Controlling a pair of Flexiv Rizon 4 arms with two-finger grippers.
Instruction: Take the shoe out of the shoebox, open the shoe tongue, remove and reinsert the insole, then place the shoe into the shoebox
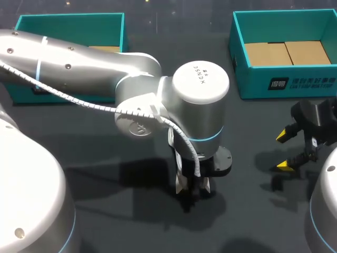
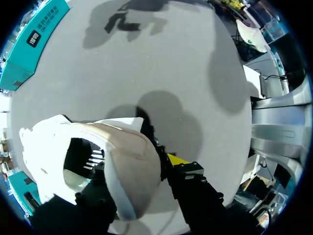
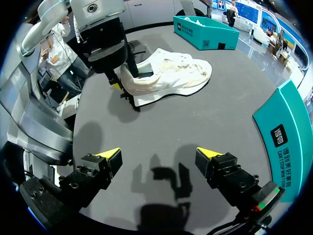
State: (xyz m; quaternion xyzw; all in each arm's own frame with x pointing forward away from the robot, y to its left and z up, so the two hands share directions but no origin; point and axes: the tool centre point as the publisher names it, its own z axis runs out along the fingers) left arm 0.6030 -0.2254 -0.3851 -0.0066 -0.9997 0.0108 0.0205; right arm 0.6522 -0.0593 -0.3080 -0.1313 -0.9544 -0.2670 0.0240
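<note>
Teal left shoebox (image 1: 68, 21) sits at the far left of the dark table (image 1: 105, 211), with a strip of brown cardboard floor showing past the arm. In the right wrist view something white pokes above its rim; can't tell what.

Left arm (image 1: 79, 68) comes in from the left and reaches to the table's middle, wrist pointing straight down. Left gripper (image 1: 193, 190) is low at the table surface, mostly hidden under the wrist in the head view.

The shoe (image 3: 171, 76) is out of both boxes, white and cream, lying on the table mid-way between them, toe pointing off toward the left shoebox. The head view hardly shows it because the arm covers it.

The left gripper pinches the shoe at the heel: in the left wrist view one yellow-tipped finger (image 2: 178, 160) presses the outside of the heel wall and the other dark finger is at the shoe opening, with the heel collar clamped between them. The shoe opening shows dark inside; the insole is not clearly readable.

Right shoebox (image 1: 287, 79) is at the far right, well apart from the shoe, with a brown cardboard floor and no shoe in it.

Right gripper (image 1: 285, 151) hangs near the right edge, in front of that box, above bare table. Its fingers are spread wide with nothing between them, and its shadow falls on the table below.
</note>
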